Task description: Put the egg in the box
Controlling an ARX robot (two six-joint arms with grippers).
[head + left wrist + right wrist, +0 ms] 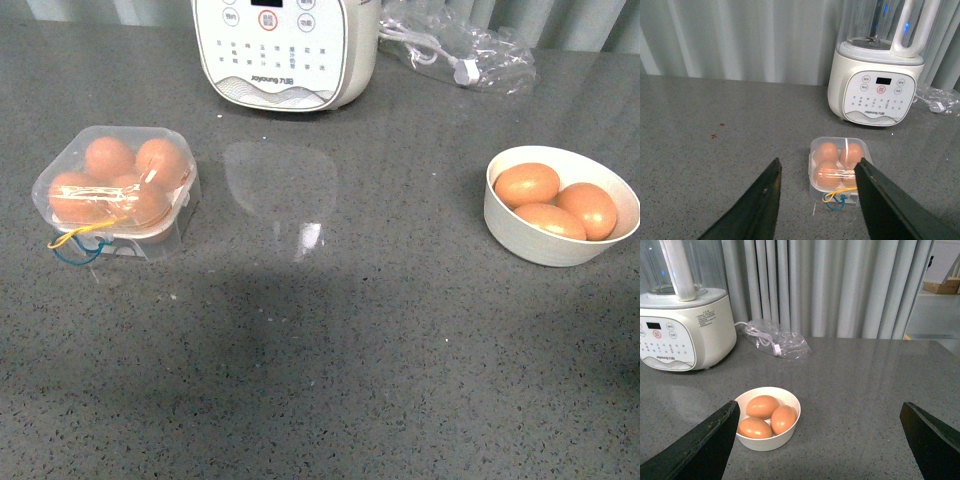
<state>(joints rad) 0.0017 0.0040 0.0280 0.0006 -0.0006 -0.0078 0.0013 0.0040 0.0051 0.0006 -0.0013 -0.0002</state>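
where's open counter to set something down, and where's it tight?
Free: the wide strip between the box and the bowl, and all the near counter in front of both. Tight: the back edge, taken by the cooker and the bagged cable. Both grippers hang open, above the counter.

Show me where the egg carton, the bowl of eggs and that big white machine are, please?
box (120, 185), front view, on its clear domed lid.
bowl (520, 240), front view, on its white outer wall.
white machine (285, 60), front view, on its button panel.
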